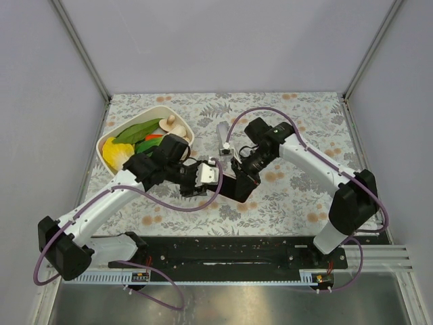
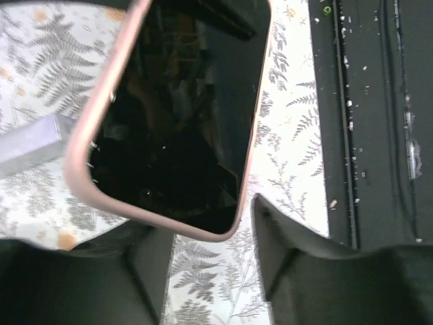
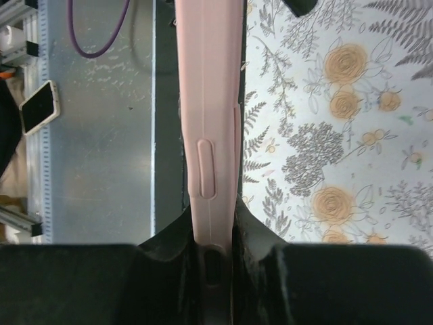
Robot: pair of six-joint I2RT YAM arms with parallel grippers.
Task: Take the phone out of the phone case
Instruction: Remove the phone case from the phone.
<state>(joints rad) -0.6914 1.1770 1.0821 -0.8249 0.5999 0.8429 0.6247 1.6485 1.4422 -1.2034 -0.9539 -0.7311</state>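
Note:
The phone [image 2: 179, 128] shows its black screen inside the pink phone case [image 2: 81, 132], held tilted above the table. My right gripper [image 3: 212, 210] is shut on the case's side edge [image 3: 206, 101], with a raised side button just above the pads. In the top view the right gripper [image 1: 242, 169] grips the phone [image 1: 238, 186] from behind. My left gripper [image 1: 218, 180] sits at the phone's left end. Its fingers [image 2: 284, 257] stand apart around the phone's lower corner, with tablecloth showing between them, so the left gripper [image 2: 211, 233] is open.
A white bowl [image 1: 105, 153] of toy vegetables stands at the back left. A grey block [image 1: 222, 134] lies behind the arms, and shows as the grey block [image 2: 30, 145] in the left wrist view. A black rail [image 1: 223, 254] runs along the near edge.

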